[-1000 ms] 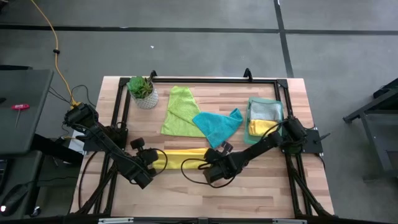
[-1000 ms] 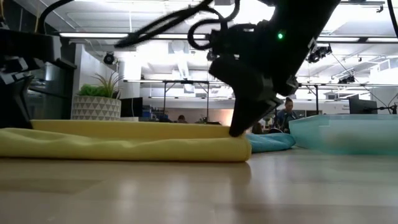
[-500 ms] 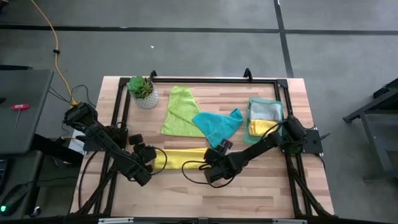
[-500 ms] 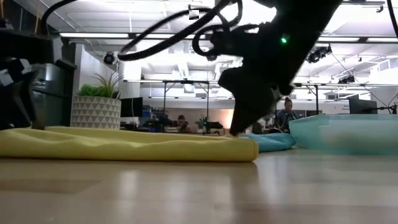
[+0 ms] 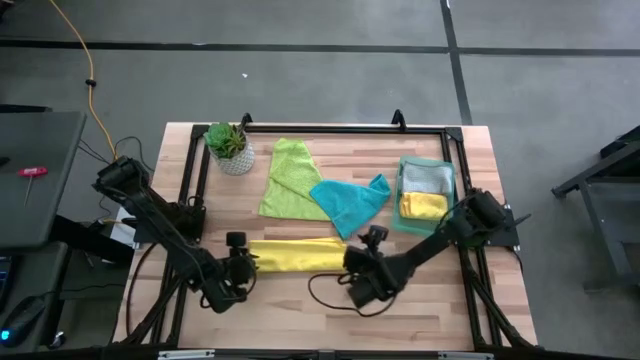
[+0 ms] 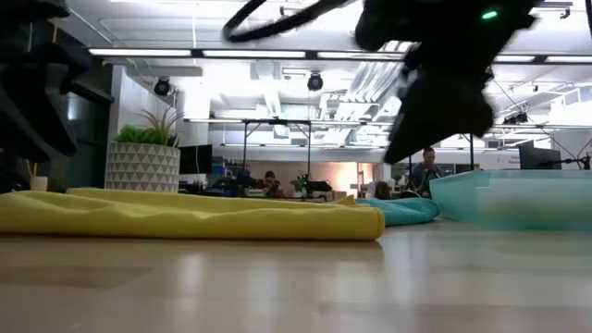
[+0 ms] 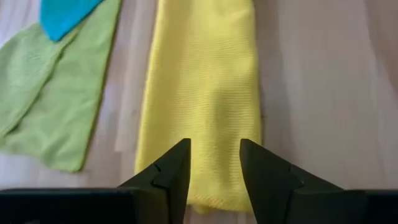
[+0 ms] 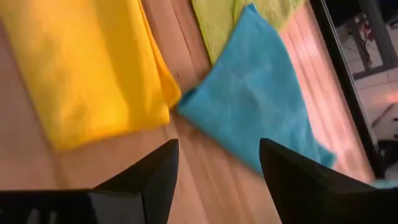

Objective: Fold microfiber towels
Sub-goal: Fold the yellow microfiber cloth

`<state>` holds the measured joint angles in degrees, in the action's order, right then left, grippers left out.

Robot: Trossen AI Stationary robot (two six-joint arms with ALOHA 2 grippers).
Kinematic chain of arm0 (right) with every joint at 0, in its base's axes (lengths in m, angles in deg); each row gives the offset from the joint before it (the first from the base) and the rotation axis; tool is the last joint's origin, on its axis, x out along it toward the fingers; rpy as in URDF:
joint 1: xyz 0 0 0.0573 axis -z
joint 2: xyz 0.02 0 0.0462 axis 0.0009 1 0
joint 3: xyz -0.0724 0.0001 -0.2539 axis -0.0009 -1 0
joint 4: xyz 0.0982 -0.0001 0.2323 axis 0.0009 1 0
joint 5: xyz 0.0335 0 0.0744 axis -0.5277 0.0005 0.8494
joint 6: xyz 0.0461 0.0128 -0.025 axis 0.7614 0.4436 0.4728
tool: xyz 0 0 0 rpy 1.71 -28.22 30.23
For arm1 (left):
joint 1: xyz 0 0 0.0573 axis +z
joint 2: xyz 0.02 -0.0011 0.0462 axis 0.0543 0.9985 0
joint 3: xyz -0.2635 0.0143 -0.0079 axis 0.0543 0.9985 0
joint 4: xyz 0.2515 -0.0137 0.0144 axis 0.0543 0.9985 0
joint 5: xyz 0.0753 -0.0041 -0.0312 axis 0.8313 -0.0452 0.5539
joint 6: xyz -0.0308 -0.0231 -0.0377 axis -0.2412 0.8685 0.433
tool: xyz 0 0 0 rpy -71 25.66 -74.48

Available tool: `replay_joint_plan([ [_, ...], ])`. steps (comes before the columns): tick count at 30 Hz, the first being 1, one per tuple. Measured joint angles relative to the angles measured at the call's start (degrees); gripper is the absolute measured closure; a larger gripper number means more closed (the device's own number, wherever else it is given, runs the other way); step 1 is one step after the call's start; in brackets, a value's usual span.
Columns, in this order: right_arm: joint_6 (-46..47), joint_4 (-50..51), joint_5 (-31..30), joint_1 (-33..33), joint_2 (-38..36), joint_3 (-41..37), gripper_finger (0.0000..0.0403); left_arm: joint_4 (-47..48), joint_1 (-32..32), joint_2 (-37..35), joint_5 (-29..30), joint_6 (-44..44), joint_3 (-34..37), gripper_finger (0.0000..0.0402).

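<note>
1. Yellow towel lies folded into a long strip near the middle of the table.
2. Left gripper sits at its nine o'clock end, fingers parted, empty.
3. Right gripper sits at its three o'clock end, partly open, empty.

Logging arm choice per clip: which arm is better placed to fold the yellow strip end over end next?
Probably the left. The left pincer hangs open right over one short end of the yellow towel, lined up along its length. The right pincer, also open, has swung off the other end toward the teal towel.
</note>
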<state>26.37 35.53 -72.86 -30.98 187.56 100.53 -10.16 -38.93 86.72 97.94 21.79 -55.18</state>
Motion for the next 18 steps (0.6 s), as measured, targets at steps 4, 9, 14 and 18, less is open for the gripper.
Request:
replay_joint_plan([
  [4,8.3,-1.0,0.9,-2.8,-2.9,-4.6,0.0188,-6.2,2.0,0.0,0.1,-1.5,3.3,0.0286],
  [9,17.2,-11.2,11.0,-3.0,-7.7,-13.5,0.0188,-7.7,4.1,0.1,-0.4,0.7,5.8,0.0295],
  [14,19.1,-36.5,22.5,0.5,-13.6,-25.1,0.0188,-7.2,5.3,0.1,-1.1,3.9,7.3,0.0302],
  [18,21.2,-53.4,27.7,4.3,-15.6,-33.0,0.0188,-7.3,5.3,0.1,-1.8,4.3,7.7,0.0310],
])
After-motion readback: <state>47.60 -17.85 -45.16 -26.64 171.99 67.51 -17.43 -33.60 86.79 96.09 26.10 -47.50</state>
